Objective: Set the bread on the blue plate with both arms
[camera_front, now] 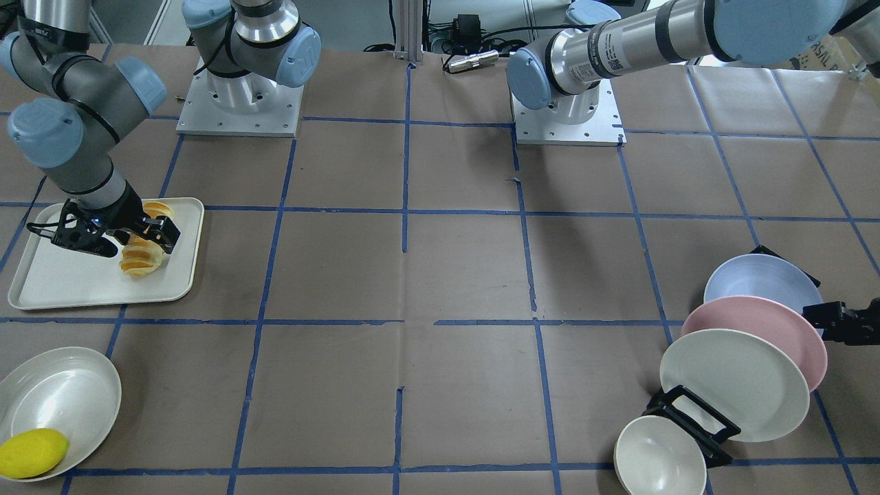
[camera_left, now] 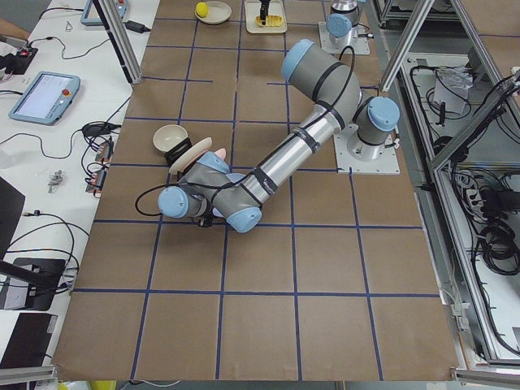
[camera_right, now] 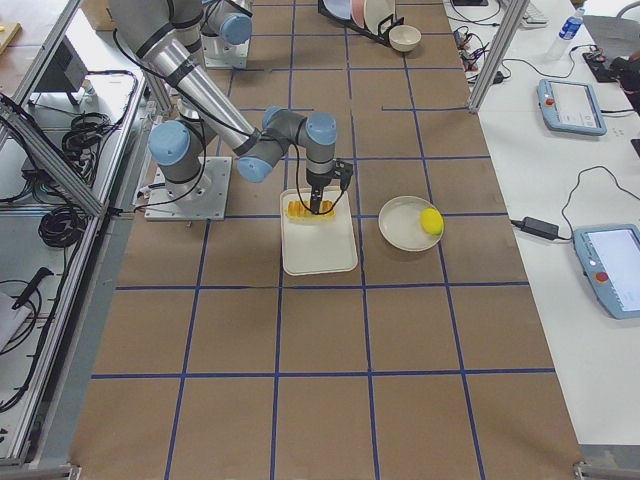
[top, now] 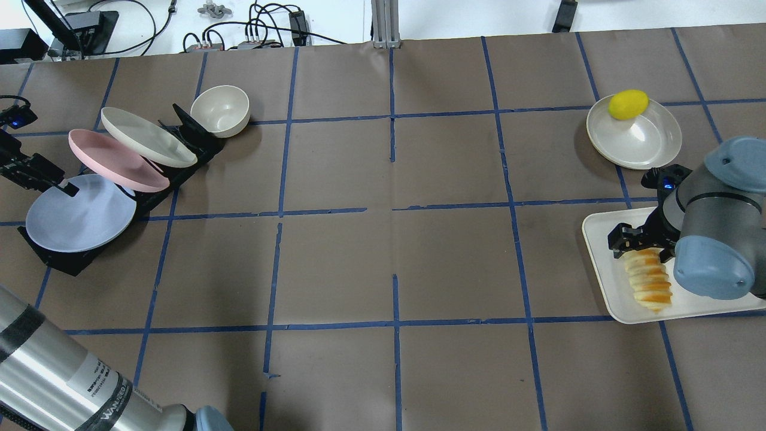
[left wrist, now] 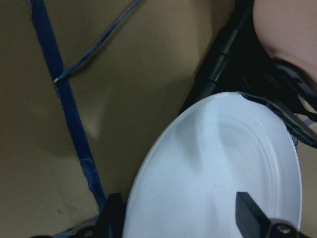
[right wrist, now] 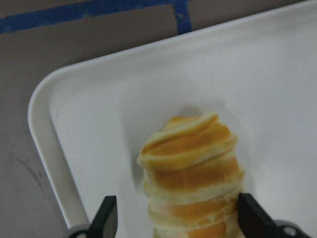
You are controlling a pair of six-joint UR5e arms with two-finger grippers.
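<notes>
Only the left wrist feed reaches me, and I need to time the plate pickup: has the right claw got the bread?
Observer: No. The right claw is open, a finger on each side of the bread.
Operator: Is the bread lifted?
Observer: No, it lies on the white tray.
Operator: What's past the pink plate?
Observer: A cream plate, then a bowl.

The left arm (camera_left: 276, 166) stretched low across the tabletop (camera_left: 325, 276), its wrist just beside the blue plate. Tilted plates (camera_left: 195, 151) stood between wrist and bowl; a yellow lemon (camera_left: 201, 9) lay well beyond the bowl.
</notes>
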